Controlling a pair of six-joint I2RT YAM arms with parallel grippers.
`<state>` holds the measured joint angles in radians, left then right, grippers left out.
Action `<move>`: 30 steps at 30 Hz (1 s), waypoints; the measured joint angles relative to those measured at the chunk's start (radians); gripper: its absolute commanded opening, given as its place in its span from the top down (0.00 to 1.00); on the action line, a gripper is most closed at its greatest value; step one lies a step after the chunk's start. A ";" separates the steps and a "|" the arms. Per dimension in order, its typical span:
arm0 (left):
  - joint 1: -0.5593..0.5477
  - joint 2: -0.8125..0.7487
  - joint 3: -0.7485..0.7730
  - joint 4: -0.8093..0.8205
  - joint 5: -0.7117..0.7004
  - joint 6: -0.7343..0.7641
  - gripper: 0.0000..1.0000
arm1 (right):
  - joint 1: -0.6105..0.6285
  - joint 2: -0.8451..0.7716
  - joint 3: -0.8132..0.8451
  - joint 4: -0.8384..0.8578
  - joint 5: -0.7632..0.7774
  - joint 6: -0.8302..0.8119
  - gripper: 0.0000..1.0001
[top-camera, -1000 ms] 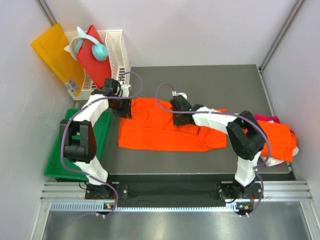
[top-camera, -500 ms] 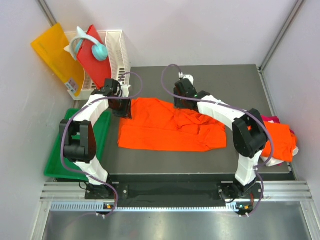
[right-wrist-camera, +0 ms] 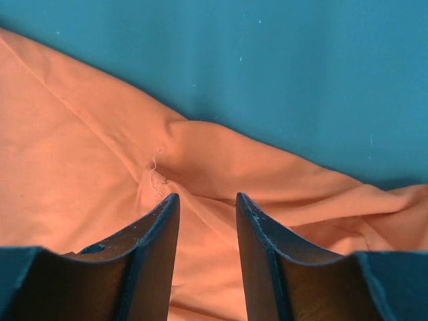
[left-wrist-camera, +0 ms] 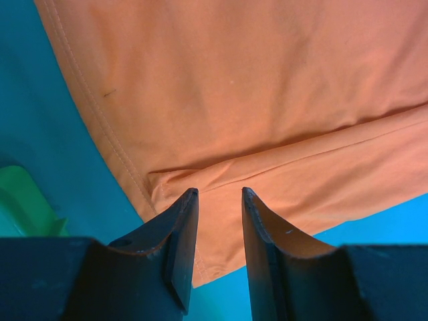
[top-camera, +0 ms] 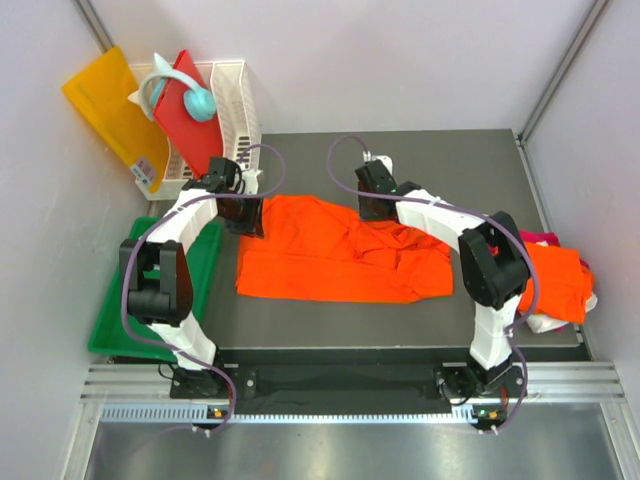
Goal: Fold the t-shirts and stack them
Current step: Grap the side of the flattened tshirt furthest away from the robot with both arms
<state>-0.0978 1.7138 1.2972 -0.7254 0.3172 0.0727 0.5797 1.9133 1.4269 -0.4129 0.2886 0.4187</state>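
A bright orange t-shirt [top-camera: 330,260] lies spread on the dark mat [top-camera: 450,165], its right part rumpled. My left gripper [top-camera: 246,216] hovers at the shirt's far left corner. In the left wrist view its fingers [left-wrist-camera: 219,195] stand slightly apart over a hemmed fold of orange cloth [left-wrist-camera: 267,87], holding nothing. My right gripper [top-camera: 376,205] is at the shirt's far edge. In the right wrist view its fingers [right-wrist-camera: 207,198] stand apart over creased orange cloth [right-wrist-camera: 87,180]. Another orange shirt [top-camera: 558,280] and a magenta-pink one [top-camera: 535,238] lie heaped at the mat's right edge.
A white basket [top-camera: 238,100] at the back left holds a rigid red board [top-camera: 190,125] and teal headphones [top-camera: 198,100]. A stiff yellow-orange sheet [top-camera: 108,105] leans beside it. A green tray [top-camera: 112,335] lies left of the mat.
My right gripper has moved from the shirt's middle to its far edge, and the shirt's upper right part has bunched inward. The left gripper has not moved.
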 measured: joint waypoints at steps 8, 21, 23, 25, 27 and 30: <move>0.000 0.000 0.000 0.000 0.001 0.000 0.62 | 0.000 0.024 0.000 0.002 -0.016 0.000 0.61; 0.000 0.000 0.000 0.000 0.005 0.000 0.62 | 0.001 0.077 0.000 0.001 -0.057 -0.001 0.68; 0.000 0.000 0.000 0.000 0.005 0.000 0.62 | 0.001 0.085 0.000 0.000 -0.057 -0.003 0.76; 0.000 0.000 0.000 0.000 0.006 0.000 0.62 | 0.001 0.095 0.000 0.000 -0.057 -0.008 0.94; 0.000 0.000 0.000 0.000 0.006 0.000 0.62 | 0.000 0.105 0.000 0.000 -0.054 -0.013 1.00; 0.000 0.000 -0.003 0.000 0.006 0.000 0.62 | 0.000 0.110 0.000 0.000 -0.042 -0.011 1.00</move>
<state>-0.0978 1.7142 1.2942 -0.7254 0.3229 0.0727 0.5793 2.0235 1.4269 -0.4126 0.2470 0.4076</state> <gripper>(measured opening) 0.376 0.009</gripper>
